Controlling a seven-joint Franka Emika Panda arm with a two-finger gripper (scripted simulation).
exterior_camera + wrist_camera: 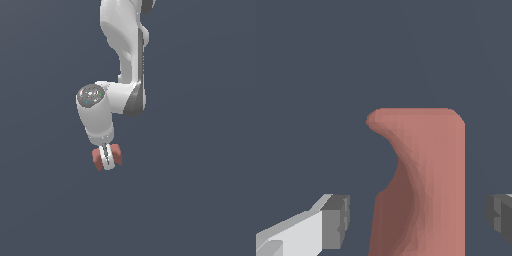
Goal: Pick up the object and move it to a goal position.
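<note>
The object (426,165) is a reddish-brown block with an arched cut-out on one side. In the wrist view it stands between my fingers, filling the middle of the picture. My gripper (418,217) is open, and a small gap shows between the block and each grey pad (336,220). In the exterior view the gripper (106,161) points down from the white arm. The object (117,154) shows as reddish pieces on both sides of the near finger, which hides its middle.
A plain dark blue-grey surface (200,200) fills the background in both views. The white arm (125,60) comes down from the top of the exterior view. No other objects show.
</note>
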